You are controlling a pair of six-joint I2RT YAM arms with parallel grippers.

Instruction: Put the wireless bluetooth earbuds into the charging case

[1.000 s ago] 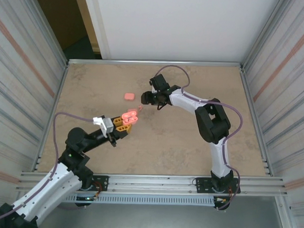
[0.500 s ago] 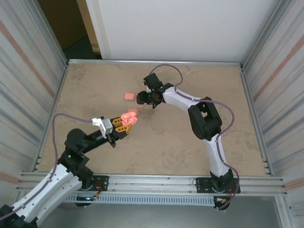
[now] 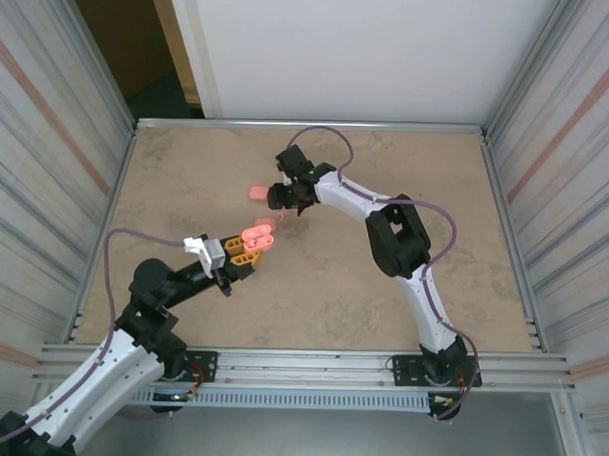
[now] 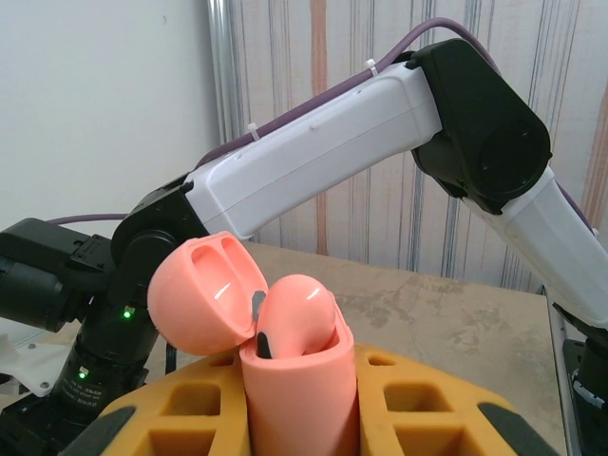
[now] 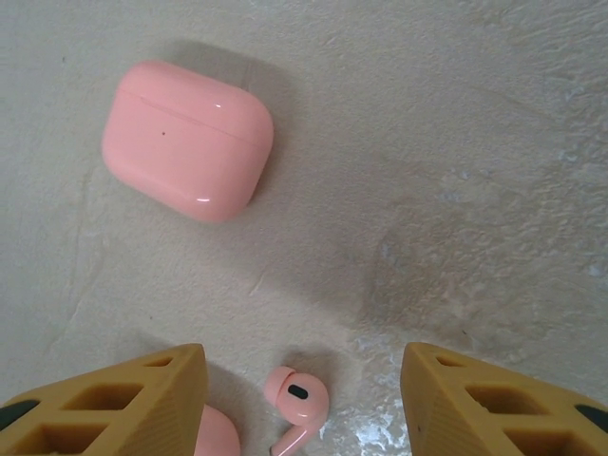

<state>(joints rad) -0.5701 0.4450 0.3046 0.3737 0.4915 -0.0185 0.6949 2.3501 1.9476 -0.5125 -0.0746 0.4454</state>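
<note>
Earbud lying between right tool's parted fingers, left tool clamped on open charging case

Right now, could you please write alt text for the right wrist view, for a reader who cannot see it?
One small pink earbud lies on the tan table between the right gripper's open yellow fingers, touched by neither. A closed pink case lies apart, at the upper left.

On your bench, an earbud sits between the right tool's fingers, closed case left of it, open case in the left tool.
</note>
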